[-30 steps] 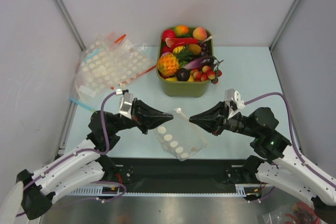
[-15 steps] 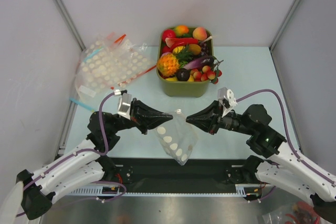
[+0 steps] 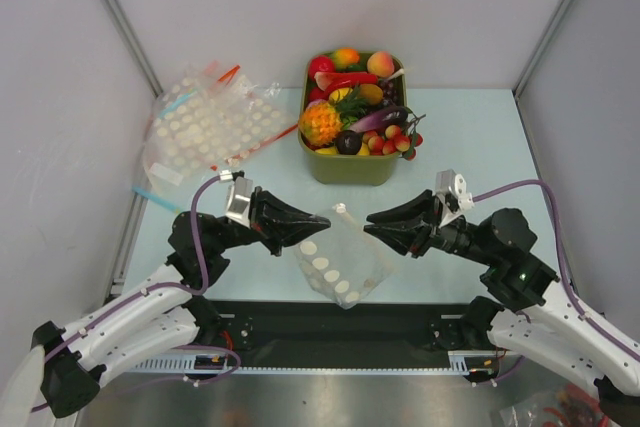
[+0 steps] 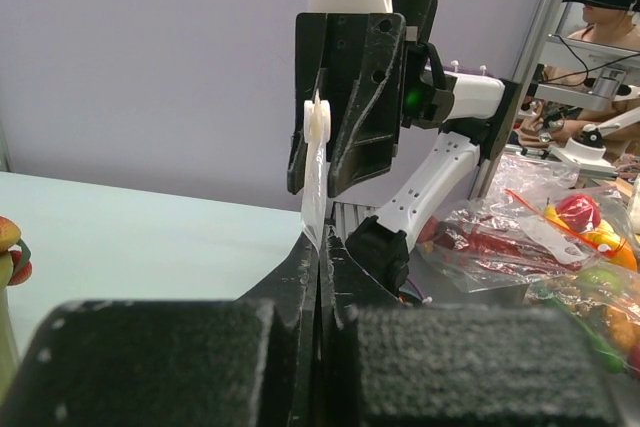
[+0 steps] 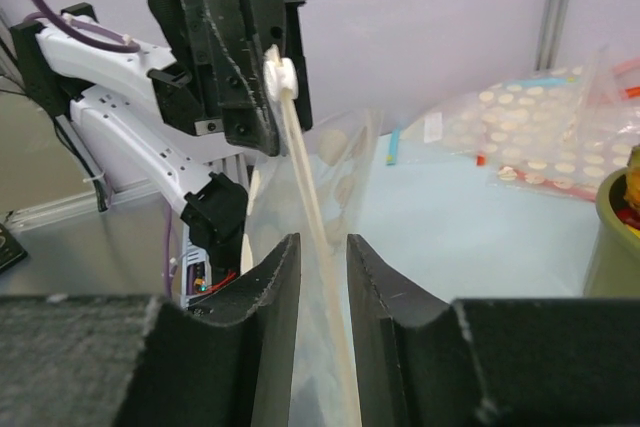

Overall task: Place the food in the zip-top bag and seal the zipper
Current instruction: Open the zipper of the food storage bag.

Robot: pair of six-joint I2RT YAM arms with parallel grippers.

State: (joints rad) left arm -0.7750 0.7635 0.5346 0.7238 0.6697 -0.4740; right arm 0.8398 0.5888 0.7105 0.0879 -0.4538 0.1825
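The left gripper (image 3: 320,220) is pinching shut on the film beside the pale zipper strip (image 5: 305,187) of the clear crinkly plastic zip-top bag (image 3: 340,265), which is hanging above the pale counter (image 3: 470,137) between the arms. The right gripper (image 3: 372,227) is standing slightly parted, with the strip passing between its jaws. The glossy toy food (image 3: 345,112) is sitting in the olive-green tub (image 3: 350,169).

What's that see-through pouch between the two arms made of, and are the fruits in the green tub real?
The zip-top bag looks like thin clear plastic film: it crinkles and the table shows through. Its zipper seems a stiffer pale plastic strip. The food looks evenly glossy and bright, so probably moulded plastic toys, not real.
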